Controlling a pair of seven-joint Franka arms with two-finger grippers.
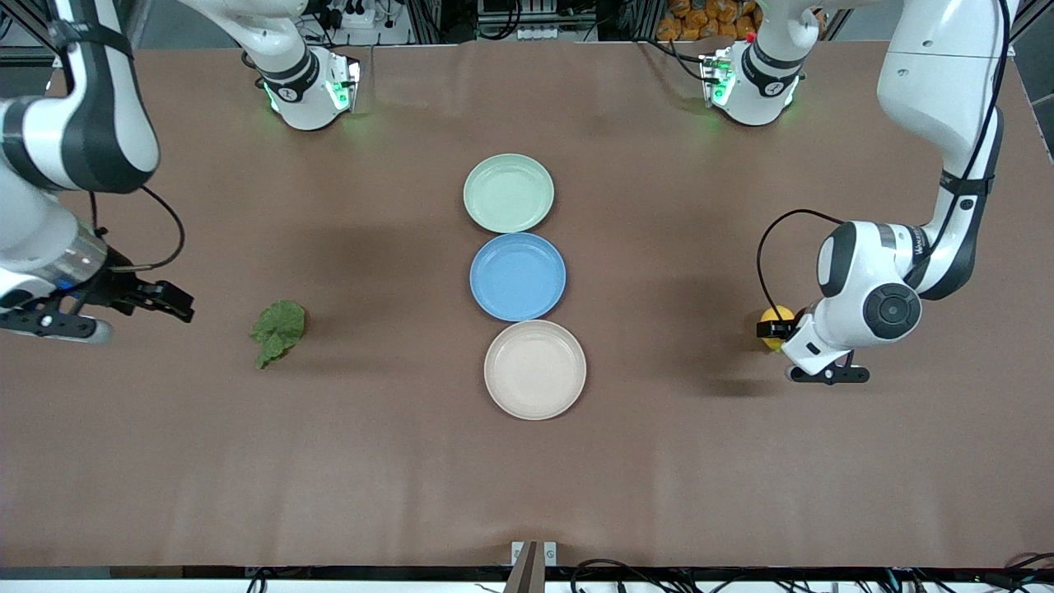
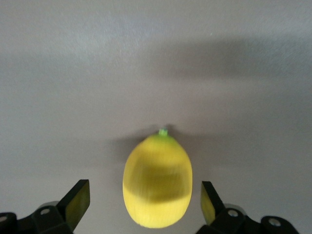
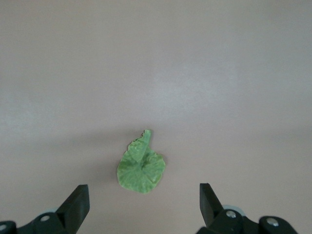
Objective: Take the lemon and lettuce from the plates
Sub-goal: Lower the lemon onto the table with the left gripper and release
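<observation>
With all three plates (image 1: pixel 534 370) bare, the left gripper (image 1: pixel 776 329) brackets the lemon (image 1: pixel 777 315) on the table at their 3 o'clock, fingers apart and not touching it, while the right gripper (image 1: pixel 144 301), also spread, hangs toward the lettuce (image 1: pixel 278 329) at 9 o'clock, suggesting both are already unloaded.

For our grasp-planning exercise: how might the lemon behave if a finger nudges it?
The lemon is a smooth oval, so it would probably roll or pivot on the table. It looks firm rather than floppy. Lying between the left gripper's open fingers, it may slip sideways.
</observation>
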